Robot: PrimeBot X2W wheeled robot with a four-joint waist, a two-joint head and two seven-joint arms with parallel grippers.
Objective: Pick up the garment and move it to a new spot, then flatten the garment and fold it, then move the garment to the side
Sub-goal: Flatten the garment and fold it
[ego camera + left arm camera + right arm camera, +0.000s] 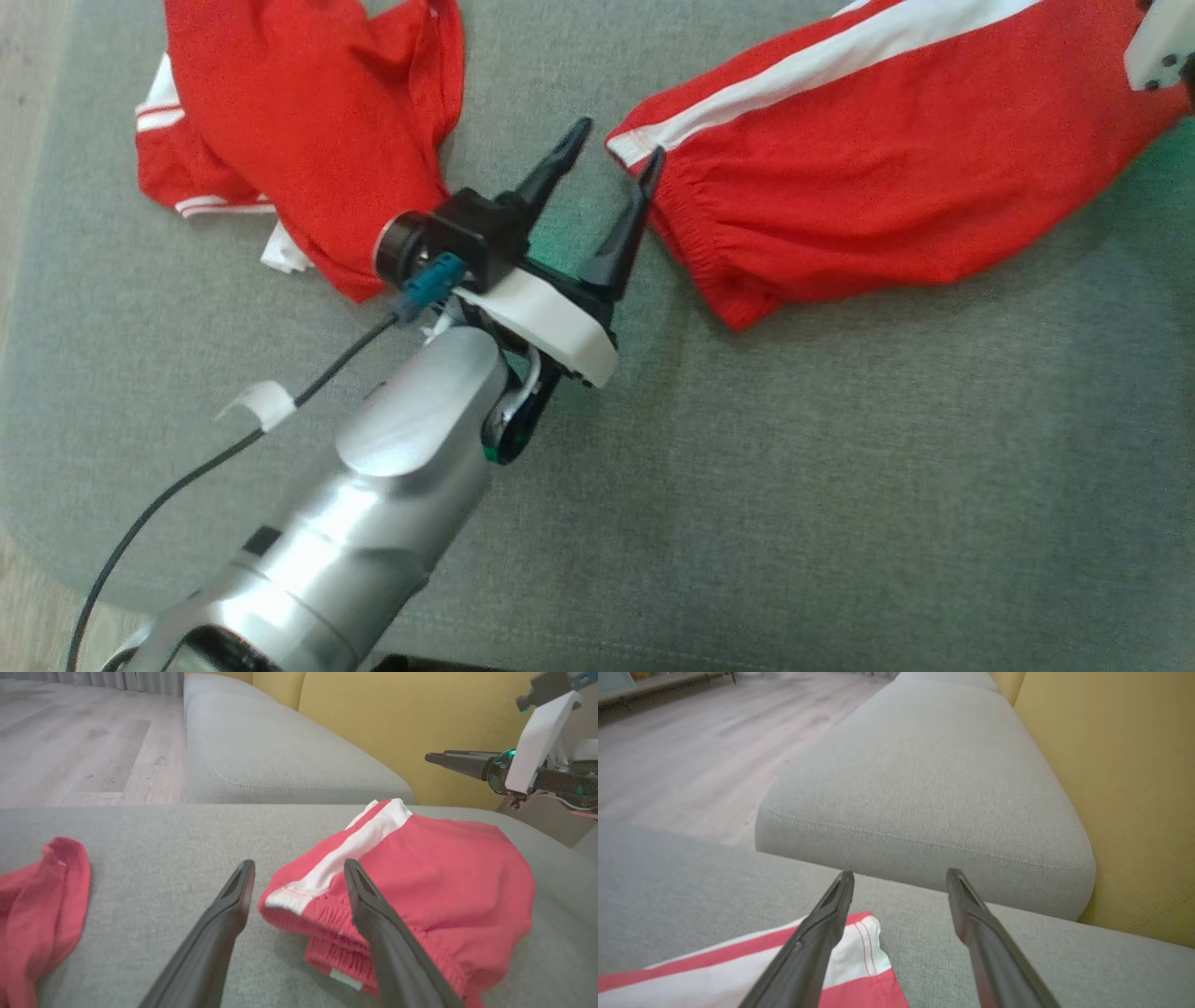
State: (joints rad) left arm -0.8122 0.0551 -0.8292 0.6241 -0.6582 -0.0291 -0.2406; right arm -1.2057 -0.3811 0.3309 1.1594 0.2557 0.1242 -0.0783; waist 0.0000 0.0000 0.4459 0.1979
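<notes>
Left hand [620, 140], wide and empty, sits at the waistband of red shorts [887, 159] on a grey sofa cushion [840, 467]. Right hand [900, 873] is equally wide, empty.

The shorts [896, 177] run off the head view's top edge, so their far end is out of sight. The other garment [308, 121] is cut there too, its near hem behind the wrist of the left gripper [621, 138]. In the left wrist view that garment is blurred and cropped, a finger covers some waistband, and the right gripper [444, 759] is clipped at the right edge.
</notes>
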